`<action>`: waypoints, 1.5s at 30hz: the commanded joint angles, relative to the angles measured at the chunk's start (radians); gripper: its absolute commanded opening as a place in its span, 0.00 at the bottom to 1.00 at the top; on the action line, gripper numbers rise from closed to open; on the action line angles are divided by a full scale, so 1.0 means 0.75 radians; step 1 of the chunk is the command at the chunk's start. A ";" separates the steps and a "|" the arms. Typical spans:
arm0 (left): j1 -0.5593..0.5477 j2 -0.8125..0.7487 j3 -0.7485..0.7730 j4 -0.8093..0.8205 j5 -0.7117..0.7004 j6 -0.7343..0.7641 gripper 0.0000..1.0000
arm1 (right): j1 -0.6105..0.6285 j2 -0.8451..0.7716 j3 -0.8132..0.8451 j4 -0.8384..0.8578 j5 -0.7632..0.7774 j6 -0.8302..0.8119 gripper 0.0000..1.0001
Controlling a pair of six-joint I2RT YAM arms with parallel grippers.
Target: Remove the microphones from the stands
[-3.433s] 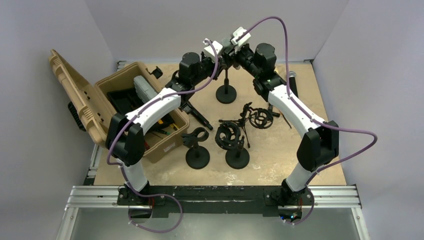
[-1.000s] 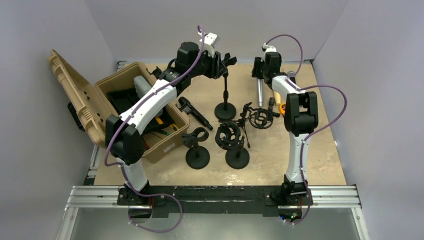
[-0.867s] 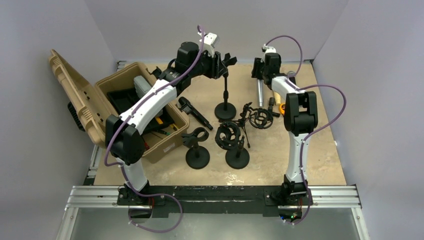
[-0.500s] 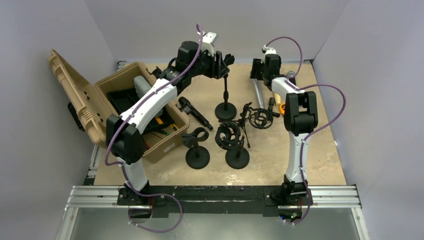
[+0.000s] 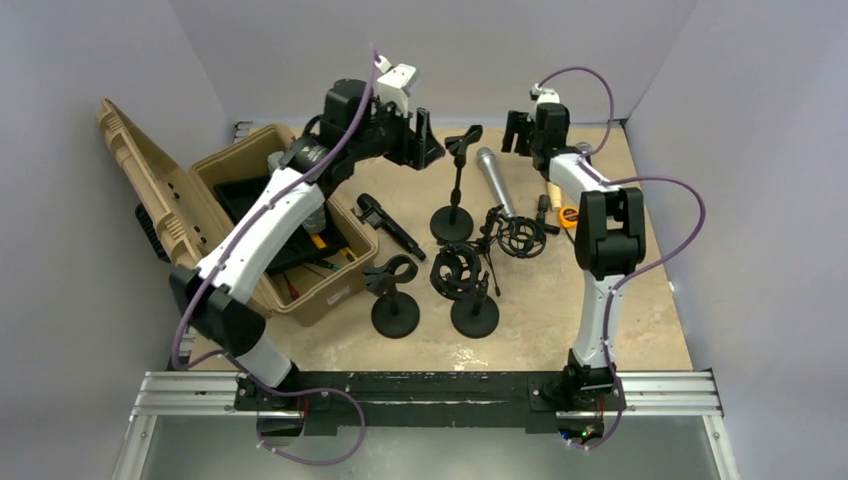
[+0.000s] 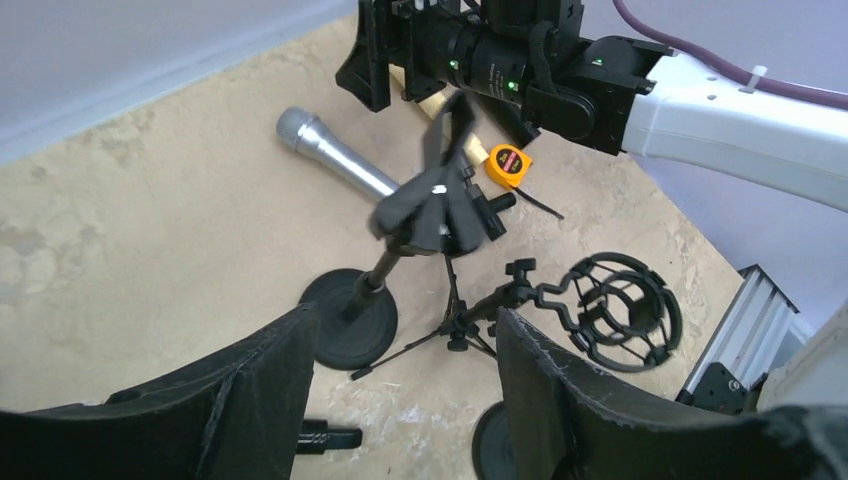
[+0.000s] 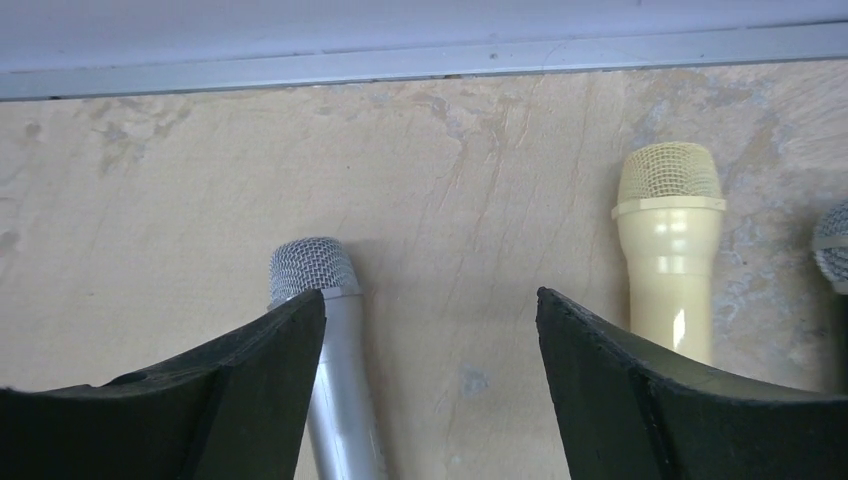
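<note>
Microphone (image 5: 493, 178) lies flat on the table (image 5: 560, 310) near its far edge, just beside the stand (image 5: 455, 190); left gripper (image 5: 414, 144) and right gripper (image 5: 520, 134) both gape, holding nothing

Top cam: fixed, high, behind arm bases (image 5: 268, 385) at frame bottom; looks down & fwd over whole surface (image 5: 540, 320) to back wall (image 5: 450, 50). Left wrist cam: raised, tilted down, mid range, left tool (image 6: 405, 330) at frame bottom. Right wrist cam: v. low & close, facing back wall, right tool (image 7: 430, 300) at bottom. All 3 share the silver mic (image 5: 493, 175).
</note>
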State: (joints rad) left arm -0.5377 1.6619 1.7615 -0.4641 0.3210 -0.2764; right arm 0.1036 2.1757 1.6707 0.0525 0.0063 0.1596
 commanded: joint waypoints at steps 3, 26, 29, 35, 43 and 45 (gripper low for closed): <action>0.013 -0.355 -0.103 -0.072 -0.065 0.226 0.66 | 0.002 -0.316 -0.116 0.046 -0.004 0.055 0.77; -0.078 -0.685 -0.533 0.174 -0.219 0.417 0.69 | 0.058 -1.016 -0.806 0.609 -1.110 0.487 0.80; -0.085 -0.679 -0.534 0.175 -0.214 0.414 0.69 | 0.094 -1.038 -0.832 0.637 -1.106 0.540 0.80; -0.108 -0.674 -0.540 0.179 -0.216 0.414 0.69 | 0.166 -0.999 -0.873 0.838 -1.099 0.763 0.78; -0.133 -0.679 -0.542 0.173 -0.238 0.440 0.69 | 0.201 -0.925 -0.862 0.946 -0.974 1.000 0.74; -0.136 -0.682 -0.542 0.173 -0.243 0.444 0.69 | 0.201 -0.935 -0.854 0.907 -0.916 0.994 0.74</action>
State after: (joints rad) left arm -0.6312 1.1622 1.3594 -0.3813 0.1555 0.0284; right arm 0.2535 1.4860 1.0222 0.6952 -0.7643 0.8391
